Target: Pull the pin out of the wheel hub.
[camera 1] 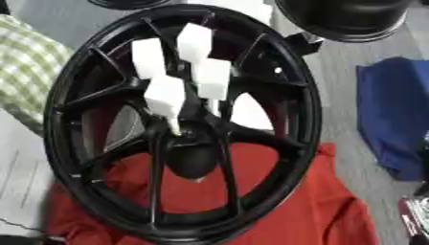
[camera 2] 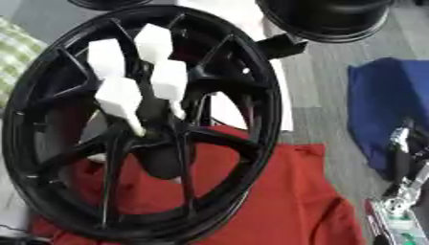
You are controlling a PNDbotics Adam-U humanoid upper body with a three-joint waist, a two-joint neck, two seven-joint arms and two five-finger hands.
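Wheel hub (camera 1: 180,124) lying flat mid-frame on red cloth (camera 1: 285,210); four white pins (camera 1: 164,98) seated near centre, none pulled; right hand (camera 2: 402,148) at right edge, grip state unclear; left hand unseen

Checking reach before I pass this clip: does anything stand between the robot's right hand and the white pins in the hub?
Nothing visible does. The right hand shows at the view's right edge. The white pins stick out of the front of the wheel, uncovered. Only the wheel's rim lies between them sideways.
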